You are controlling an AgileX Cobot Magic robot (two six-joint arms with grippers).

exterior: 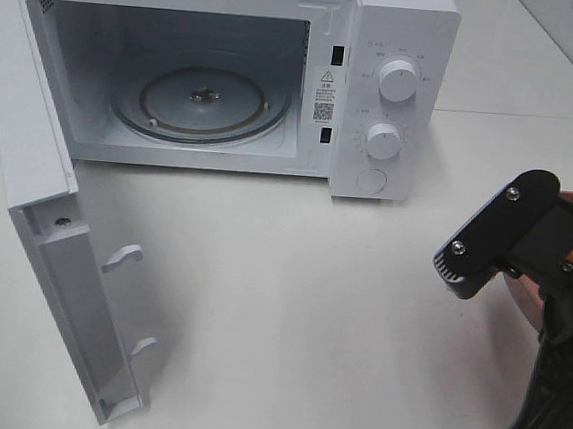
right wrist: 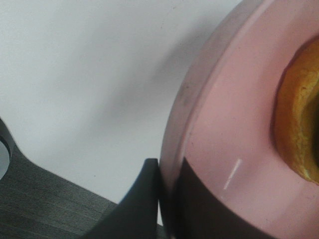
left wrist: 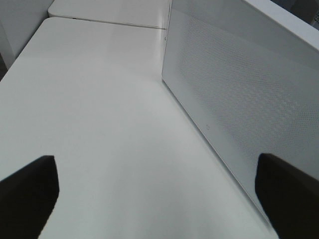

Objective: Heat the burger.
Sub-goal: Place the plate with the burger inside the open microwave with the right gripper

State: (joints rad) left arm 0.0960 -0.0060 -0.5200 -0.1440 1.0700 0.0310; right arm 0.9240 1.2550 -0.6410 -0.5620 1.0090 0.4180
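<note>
Only the high camera shows the whole of 1 microwave [exterior: 382,42], its door [exterior: 31,152] swung wide, 1 glass turntable [exterior: 201,102] inside and 2 knobs [exterior: 396,81]. My left wrist view sees just that door's panel and the table [left wrist: 99,99], with my left gripper [left wrist: 159,199] spread wide, holding nothing. My right wrist view alone shows my right gripper [right wrist: 167,179] pinching the rim of 1 pink plate [right wrist: 224,124]. On that plate sits 1 burger [right wrist: 299,114], right of the microwave.

Burger [right wrist: 299,119], plate [right wrist: 219,129] partly beyond frame edge

Bright, even light; soft shadows on the table [exterior: 308,307]; the pink plate [right wrist: 239,124] close-up blurs.
</note>
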